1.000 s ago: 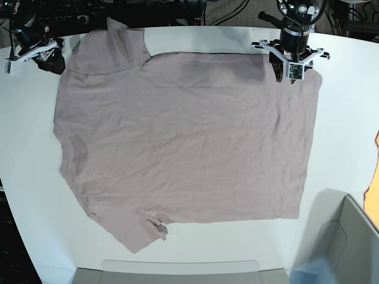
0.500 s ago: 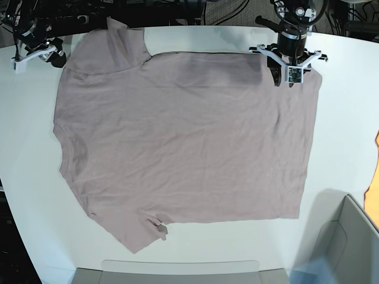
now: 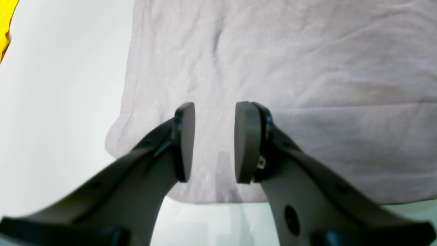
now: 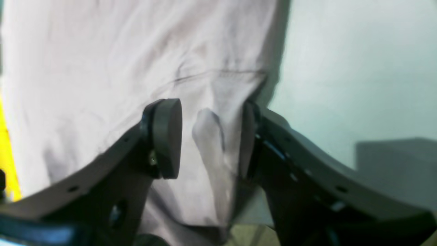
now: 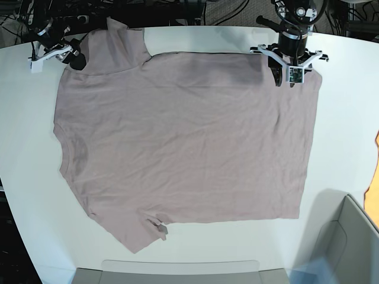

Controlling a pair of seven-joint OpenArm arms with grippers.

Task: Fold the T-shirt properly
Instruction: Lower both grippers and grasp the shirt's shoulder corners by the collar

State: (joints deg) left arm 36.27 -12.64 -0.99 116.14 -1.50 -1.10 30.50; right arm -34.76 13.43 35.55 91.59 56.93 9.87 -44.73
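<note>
The mauve-pink T-shirt (image 5: 183, 142) lies spread flat on the white table (image 5: 29, 148), collar to the left and hem to the right. My left gripper (image 5: 290, 72) hovers over the far hem corner. In the left wrist view it (image 3: 214, 143) is open, with the T-shirt (image 3: 290, 68) below and nothing between the pads. My right gripper (image 5: 70, 58) is at the edge of the far sleeve. In the right wrist view it (image 4: 208, 143) is open above a raised wrinkle of the T-shirt (image 4: 102, 68).
A grey box (image 5: 349, 236) stands at the near right corner and a grey tray (image 5: 177, 269) at the near edge. An orange object (image 5: 376, 171) shows at the right border. Cables and dark gear run behind the table's far edge.
My right gripper has moved to the right, from the bare table to the edge of the far sleeve. The left gripper has barely shifted. The T-shirt lies as before.
</note>
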